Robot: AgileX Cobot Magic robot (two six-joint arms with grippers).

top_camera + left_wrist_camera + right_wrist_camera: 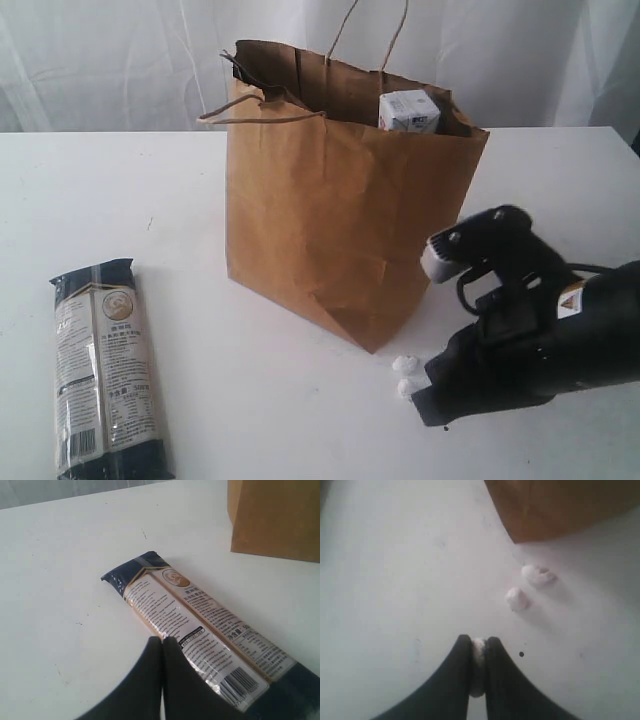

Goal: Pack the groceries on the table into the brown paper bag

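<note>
Mouth-up to receive groceries, the tall crinkled brown paper bag [340, 230] stands on the white worktop [250, 400], the long dark-blue noodle packet [105, 370] lying flat nearby under the closed, empty left pincer [162, 641], the right pincer [478, 641] nipping a small white crumb [479, 652].

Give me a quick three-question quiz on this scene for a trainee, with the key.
1. True or false: the noodle packet is already inside the brown paper bag.
2. Which item shows at the bag's open top? A) white-blue carton B) gold-lidded jar C) pull-tab can
3. Short answer: what is pinched in the shut right tool?

Key
1. False: it lies flat outside the bag.
2. A
3. A small white crumb
</note>
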